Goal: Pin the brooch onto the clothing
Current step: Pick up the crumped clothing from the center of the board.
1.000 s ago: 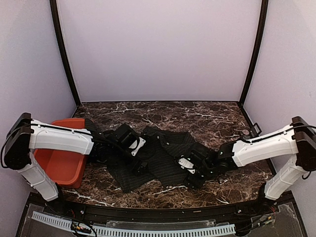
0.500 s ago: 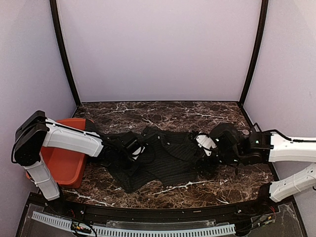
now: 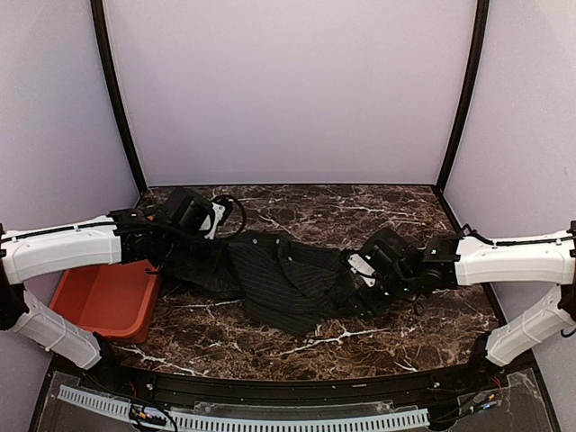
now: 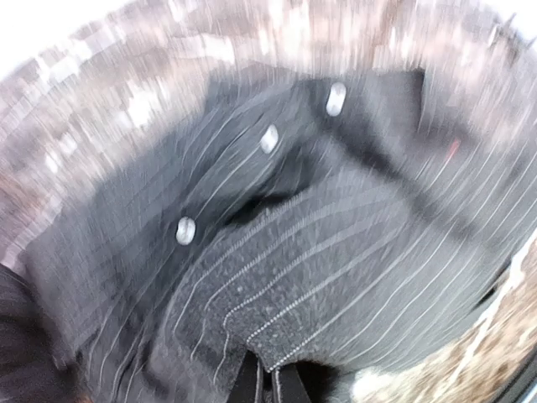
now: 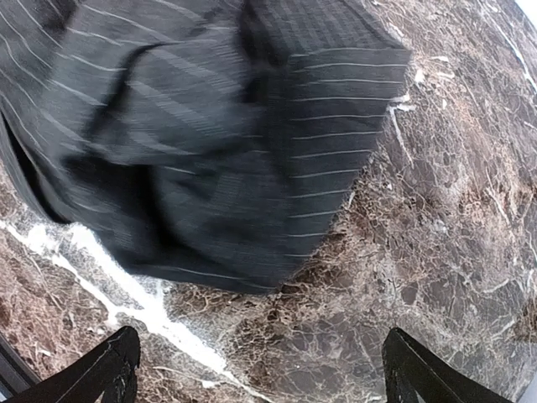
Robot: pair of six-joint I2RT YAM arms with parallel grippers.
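Shirt (image 3: 279,281): dark, pinstriped and rumpled, mid-way across the marble table (image 3: 378,211); long axis left to right, running from one gripper to the other.
Left gripper (image 4: 268,384): fingers closed tight, pinching a fold at the shirt's left, far end; view blurred.
Buttons (image 4: 268,138): three white ones in a slanting row, beyond the left fingers.
Red tag (image 4: 453,149): small, to the right of the buttons.
Right gripper (image 5: 264,369): fingers spread wide, nothing held, bare table between them.
Key relation: shirt's right end lying just ahead of the open right fingers, not touching them; right arm the nearer one to that end.
Brooch: not made out in any view.
Red bin (image 3: 108,301): left of the shirt, beside the left arm.
Likely step: spreading the shirt flat, pinning not yet begun.
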